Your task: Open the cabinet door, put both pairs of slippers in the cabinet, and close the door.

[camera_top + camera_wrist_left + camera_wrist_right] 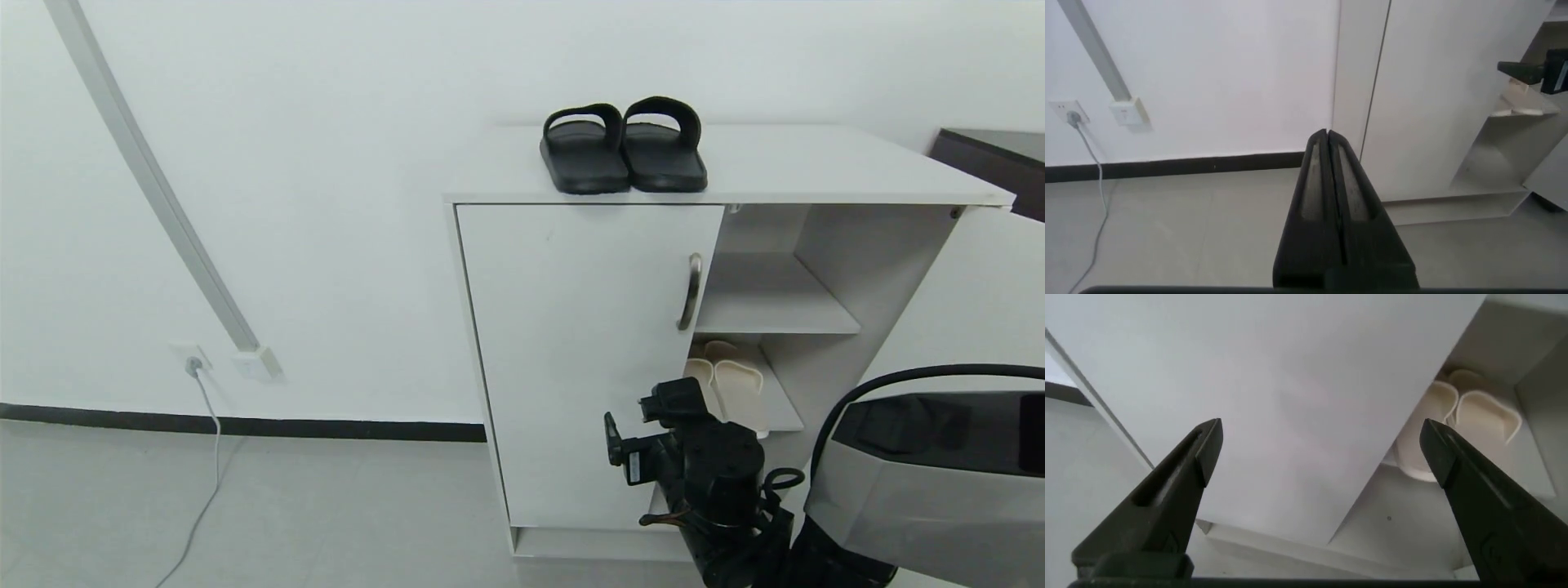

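Right gripper (pixel 1320 429) spread wide (left gripper (pixel 1328 135) pressed together) near paired cream slippers (pixel 1474 416).

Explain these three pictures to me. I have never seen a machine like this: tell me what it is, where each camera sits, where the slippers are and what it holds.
This is a two-armed robot on wheels, with a pincer-like gripper on each arm. The wide picture comes from a camera on its head, looking at a white cabinet. The other two come from cameras on its wrists, so each looks along its own gripper. The cabinet's right door stands open and the left door is shut. A pair of black slippers sits on top of the cabinet, and a pair of cream slippers lies on a shelf inside. The right gripper is open, low in front of the cabinet. The left gripper is shut. Neither holds anything.
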Motion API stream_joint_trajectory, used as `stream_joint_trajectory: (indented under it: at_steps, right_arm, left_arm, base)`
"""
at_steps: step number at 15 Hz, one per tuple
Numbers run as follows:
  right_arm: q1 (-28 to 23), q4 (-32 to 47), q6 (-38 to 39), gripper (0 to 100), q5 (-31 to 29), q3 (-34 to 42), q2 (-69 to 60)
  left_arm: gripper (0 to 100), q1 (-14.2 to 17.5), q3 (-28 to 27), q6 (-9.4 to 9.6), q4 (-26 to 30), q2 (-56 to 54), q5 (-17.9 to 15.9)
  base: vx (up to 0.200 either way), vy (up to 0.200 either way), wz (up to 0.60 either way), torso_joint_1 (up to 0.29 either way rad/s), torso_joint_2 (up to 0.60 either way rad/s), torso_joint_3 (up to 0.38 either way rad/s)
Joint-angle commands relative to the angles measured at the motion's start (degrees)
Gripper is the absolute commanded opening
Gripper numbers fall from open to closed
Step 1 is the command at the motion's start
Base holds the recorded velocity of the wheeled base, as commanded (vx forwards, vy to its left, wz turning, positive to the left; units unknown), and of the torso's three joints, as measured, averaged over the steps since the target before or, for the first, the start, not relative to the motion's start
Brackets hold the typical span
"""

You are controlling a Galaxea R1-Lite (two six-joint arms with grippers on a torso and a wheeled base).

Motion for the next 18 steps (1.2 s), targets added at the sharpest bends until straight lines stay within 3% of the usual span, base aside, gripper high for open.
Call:
stream_joint_trajectory:
  at_steps: [1,18]
  right_arm:
    - [0.0,0.0,0.0,100,0.0,0.0,0.1]
    - [0.0,0.0,0.0,100,0.0,0.2,0.2]
  left_arm:
    - [0,0.0,0.0,-0.01,0.0,0.0,0.0]
    - [0,0.0,0.0,-0.01,0.0,0.0,0.0]
  base:
    - [0.0,0.0,0.0,0.129,-0.46,-0.325]
    - [0.0,0.0,0.0,0.19,-0.51,-0.318]
